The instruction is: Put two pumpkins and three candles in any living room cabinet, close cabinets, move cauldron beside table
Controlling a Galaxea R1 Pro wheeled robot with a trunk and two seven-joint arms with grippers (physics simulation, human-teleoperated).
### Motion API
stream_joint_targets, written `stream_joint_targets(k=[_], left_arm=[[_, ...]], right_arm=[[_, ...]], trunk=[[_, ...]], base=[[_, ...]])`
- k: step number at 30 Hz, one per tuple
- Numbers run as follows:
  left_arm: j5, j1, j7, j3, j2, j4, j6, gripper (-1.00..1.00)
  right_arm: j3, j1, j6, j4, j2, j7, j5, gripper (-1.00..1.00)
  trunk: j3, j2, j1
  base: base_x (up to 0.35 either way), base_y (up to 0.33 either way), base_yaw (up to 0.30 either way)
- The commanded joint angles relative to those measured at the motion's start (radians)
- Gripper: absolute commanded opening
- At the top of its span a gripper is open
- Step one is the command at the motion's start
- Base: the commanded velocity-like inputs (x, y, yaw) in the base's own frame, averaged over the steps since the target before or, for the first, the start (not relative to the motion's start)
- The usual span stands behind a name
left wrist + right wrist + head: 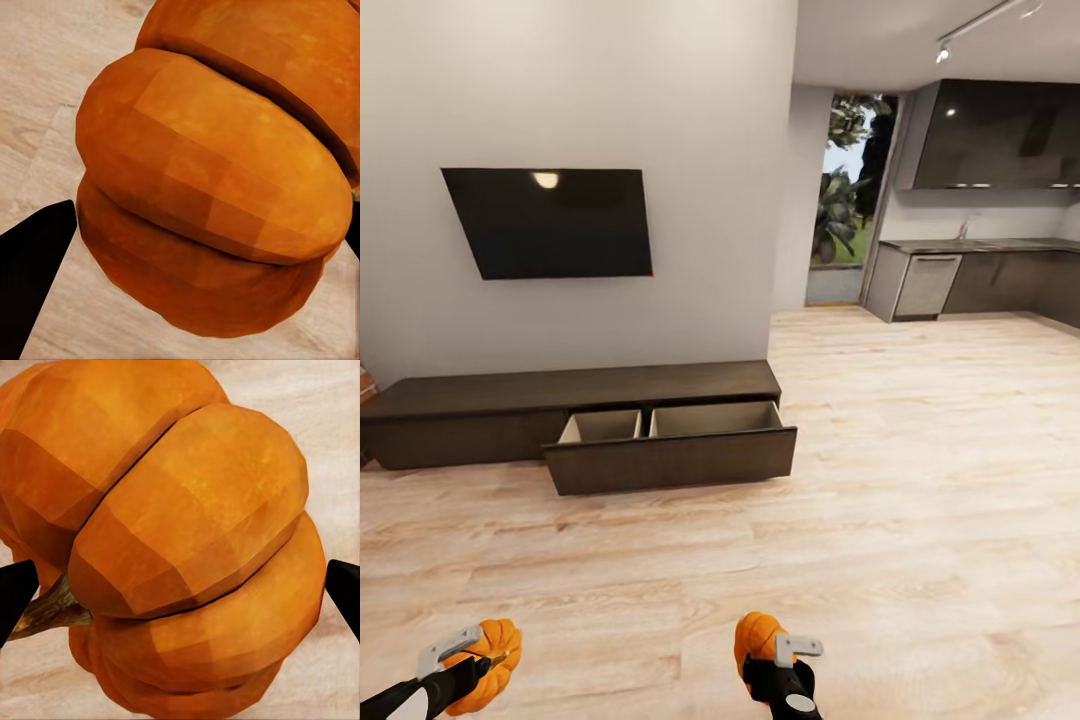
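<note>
With the left gripper (472,662) clamped on one pumpkin (490,665) and the right gripper (772,655) on the other pumpkin (757,637), the carry step is underway; next, approach the cabinet (575,395) and its open drawer (670,455), well ahead across the floor.

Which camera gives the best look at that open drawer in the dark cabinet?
The head view: the cabinet stands across the floor with its drawer pulled out, tan inside. Both wrist views show pumpkins close up, not the drawer.
</note>
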Motion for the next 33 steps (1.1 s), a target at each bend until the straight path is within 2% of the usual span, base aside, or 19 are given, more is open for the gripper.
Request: stream_joint_targets(k=[1, 10, 12, 14, 16, 19, 22, 24, 25, 26, 27, 28, 29, 30, 33], left_arm=[[0.005, -0.001, -0.002, -0.001, 0.001, -0.001, 0.004, -1.00], [-0.005, -0.001, -0.007, -0.001, 0.002, -0.002, 0.005, -1.00], [-0.008, -0.002, -0.014, -0.003, 0.004, -0.004, 0.012, -1.00], [-0.008, -0.002, -0.018, -0.006, 0.007, -0.010, 0.019, -1.00], [-0.008, -0.003, -0.019, -0.005, 0.012, -0.016, 0.047, -1.00], [-0.011, -0.006, -0.021, -0.005, 0.022, -0.076, 0.171, -1.00], [-0.011, -0.007, -0.022, -0.006, 0.058, -0.249, 0.331, -1.00], [-0.005, -0.005, -0.021, -0.001, 0.094, -0.397, 0.462, -1.00], [-0.001, -0.004, -0.021, 0.002, 0.113, -0.476, 0.534, -1.00], [0.001, -0.004, -0.020, 0.008, 0.134, -0.593, 0.640, -1.00], [0.001, -0.003, -0.017, 0.015, 0.143, -0.668, 0.705, -1.00], [0.002, -0.003, -0.015, 0.021, 0.145, -0.704, 0.734, -1.00], [0.000, -0.003, -0.011, 0.049, 0.150, -0.804, 0.812, -1.00], [-0.002, -0.003, -0.007, 0.097, 0.150, -0.886, 0.862, -1.00], [-0.004, -0.003, 0.001, 0.169, 0.146, -0.962, 0.900, -1.00]], right_arm=[[0.008, -0.001, -0.007, 0.000, 0.000, -0.006, -0.007, -1.00], [0.009, -0.001, -0.005, -0.011, 0.000, 0.000, 0.003, -1.00], [0.009, -0.001, 0.011, -0.050, 0.000, -0.006, 0.006, -1.00], [0.009, -0.001, 0.065, -0.113, -0.001, -0.011, 0.006, -1.00], [0.006, -0.001, 0.173, -0.188, 0.000, -0.030, 0.008, -1.00], [0.000, -0.002, 0.334, -0.341, 0.001, -0.111, 0.001, -1.00], [-0.013, -0.003, 0.451, -0.514, 0.002, -0.214, -0.005, -1.00], [-0.055, -0.005, 0.522, -0.607, 0.004, -0.257, -0.007, -1.00], [-0.087, -0.005, 0.557, -0.644, 0.004, -0.268, -0.007, -1.00], [-0.138, -0.007, 0.607, -0.684, 0.004, -0.277, -0.008, -1.00], [-0.167, -0.011, 0.633, -0.698, 0.004, -0.278, -0.009, -1.00], [-0.179, -0.015, 0.642, -0.703, 0.004, -0.279, -0.010, -1.00], [-0.202, -0.033, 0.661, -0.710, 0.004, -0.280, -0.011, -1.00], [-0.214, -0.061, 0.671, -0.713, 0.004, -0.281, -0.011, -1.00], [-0.224, -0.126, 0.683, -0.713, 0.004, -0.283, -0.012, -1.00]], trunk=[[-0.001, -0.001, 0.001], [-0.001, -0.001, 0.001], [-0.001, -0.001, 0.001], [-0.001, -0.001, 0.001], [-0.001, -0.001, 0.001], [-0.001, -0.001, 0.001], [-0.001, -0.001, 0.001], [-0.001, -0.001, 0.001], [-0.001, -0.001, 0.001], [-0.001, -0.001, 0.001], [-0.001, -0.001, 0.001], [-0.001, -0.001, 0.001], [-0.001, -0.001, 0.001], [-0.001, -0.001, 0.001], [-0.001, -0.001, 0.001]], base=[[0.330, 0.000, 0.000], [0.330, 0.000, 0.000], [0.330, 0.000, 0.000], [0.330, 0.000, 0.000], [0.330, 0.000, 0.000], [0.312, 0.000, 0.000], [0.266, 0.000, 0.000], [0.225, 0.000, 0.000], [0.211, 0.000, 0.000], [0.204, 0.000, 0.000], [0.206, 0.000, 0.000], [0.220, 0.000, 0.000], [0.249, 0.000, 0.000], [0.286, 0.000, 0.000], [0.308, -0.002, 0.000]])
